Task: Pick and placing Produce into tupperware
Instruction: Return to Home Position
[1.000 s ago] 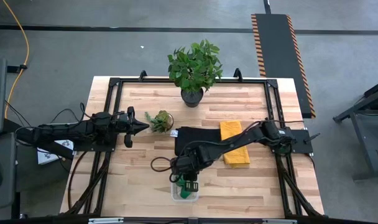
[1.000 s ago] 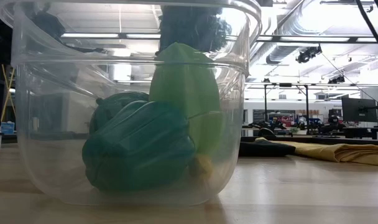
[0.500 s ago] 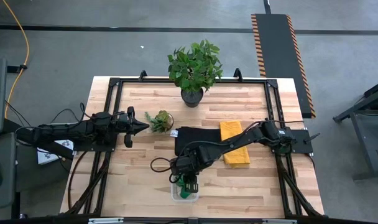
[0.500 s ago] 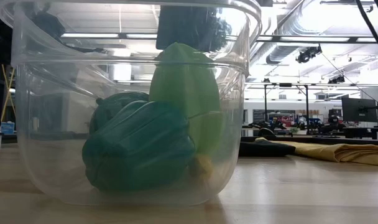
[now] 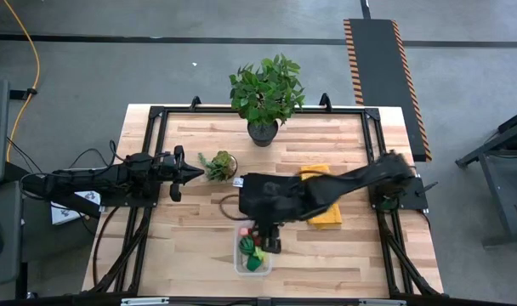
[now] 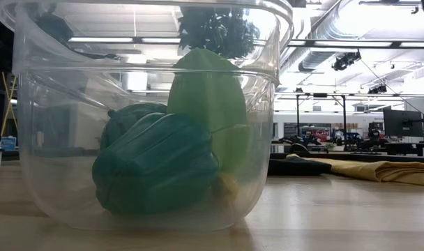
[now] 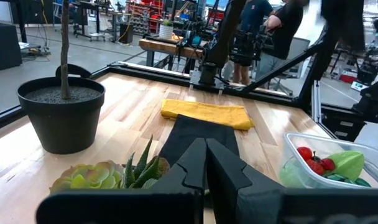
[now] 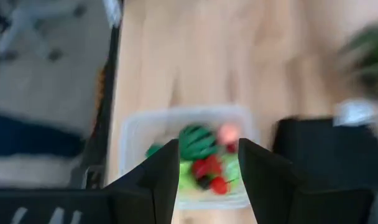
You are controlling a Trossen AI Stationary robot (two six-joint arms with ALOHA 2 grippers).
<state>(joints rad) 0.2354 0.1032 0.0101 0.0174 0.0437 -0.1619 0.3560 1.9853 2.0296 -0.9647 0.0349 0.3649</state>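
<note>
This is a robotics lab in a large industrial hall. Ahead of the left gripper (image 7: 206, 146), past the butcher-block table (image 7: 136, 93), stand more workbenches (image 7: 170, 45) loaded with gear, black metal frames and a standing person (image 7: 288, 25). Well out from that gripper on every side lies a grey concrete floor (image 5: 114, 68) with black tape lines, a hazard-striped ramp (image 5: 384, 76) and a trailing yellow cable (image 5: 31, 59). High above it run bare ducts (image 6: 337, 31), and a monitor (image 6: 402, 124) stands far behind.
</note>
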